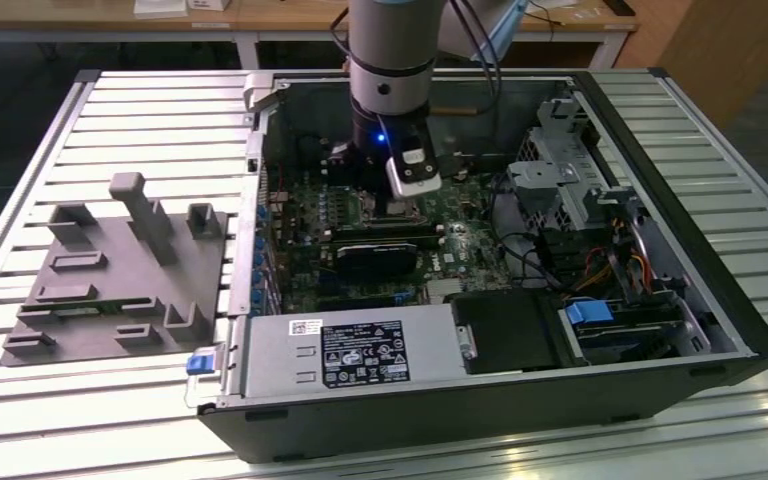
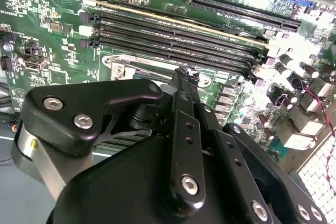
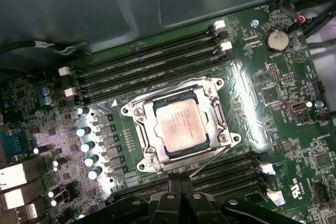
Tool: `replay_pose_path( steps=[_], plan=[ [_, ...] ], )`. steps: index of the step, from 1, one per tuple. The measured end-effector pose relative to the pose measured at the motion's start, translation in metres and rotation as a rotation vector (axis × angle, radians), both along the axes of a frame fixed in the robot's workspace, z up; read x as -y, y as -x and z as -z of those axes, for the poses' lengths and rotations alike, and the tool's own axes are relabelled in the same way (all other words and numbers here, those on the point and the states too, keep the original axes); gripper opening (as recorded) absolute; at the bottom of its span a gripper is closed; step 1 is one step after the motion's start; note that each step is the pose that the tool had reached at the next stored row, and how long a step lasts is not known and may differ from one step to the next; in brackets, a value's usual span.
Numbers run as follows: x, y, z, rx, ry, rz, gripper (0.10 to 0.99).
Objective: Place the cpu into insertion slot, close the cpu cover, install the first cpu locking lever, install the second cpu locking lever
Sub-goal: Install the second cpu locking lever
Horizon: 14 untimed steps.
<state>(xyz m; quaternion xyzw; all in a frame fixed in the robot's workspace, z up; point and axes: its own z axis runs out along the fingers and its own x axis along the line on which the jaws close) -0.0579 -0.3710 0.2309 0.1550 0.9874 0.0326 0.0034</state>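
Note:
In the first wrist view the cpu [image 3: 181,125], a silver-grey square, lies flat in the insertion slot [image 3: 201,142] on the green board. The cpu cover [image 3: 135,113], a silver frame, lies closed around it. A thin metal locking lever [image 3: 210,162] slants out from the socket's corner toward the gripper. My gripper [image 3: 178,184] hangs just beside the socket, its black fingers [image 2: 181,85] pressed together, tips close to the lever's free end. Nothing shows between them. In the exterior view the gripper [image 1: 400,200] stands low over the board inside the open computer case.
Long black memory slots [image 3: 152,59] run on both sides of the socket. A black block [image 1: 377,258] sits just in front of the gripper, and a grey power-supply box [image 1: 344,350] beyond it. Drive cages and cables [image 1: 584,210] fill the exterior view's right. A grey fixture [image 1: 117,270] lies outside the case.

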Motion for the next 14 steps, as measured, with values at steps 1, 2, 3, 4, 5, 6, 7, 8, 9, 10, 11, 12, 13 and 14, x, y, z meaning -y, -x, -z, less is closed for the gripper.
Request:
replay_pose_path(
  steps=[1,2,3,4,5,6,7,8,9,10,11,12,13,14],
  plan=[
    [0.0011,0.0002,0.0005,0.0006,-0.001,-0.003,0.102],
    [0.0022,0.0003,0.0009,0.0011,-0.002,-0.006,0.102],
    [0.0034,0.0005,0.0014,0.0016,-0.004,-0.009,0.102],
    [0.0046,0.0007,0.0019,0.002,-0.006,-0.011,0.102],
    [0.0059,0.0009,0.0024,0.0024,-0.008,-0.013,0.102],
    [0.007,0.0011,0.003,0.0028,-0.01,-0.015,0.102],
    [0.0081,0.0013,0.0036,0.0031,-0.013,-0.018,0.102],
    [0.0089,0.0015,0.0044,0.0034,-0.016,-0.02,0.102],
    [0.0097,0.0018,0.0052,0.0036,-0.02,-0.023,0.102],
    [0.0102,0.002,0.006,0.0037,-0.025,-0.026,0.102],
    [0.0105,0.0022,0.0069,0.0037,-0.028,-0.031,0.102],
    [0.0108,0.0025,0.0078,0.0038,-0.033,-0.035,0.102],
    [0.0112,0.0027,0.0086,0.0038,-0.036,-0.04,0.102],
    [0.0115,0.0029,0.0095,0.0038,-0.04,-0.046,0.102]
  ],
)
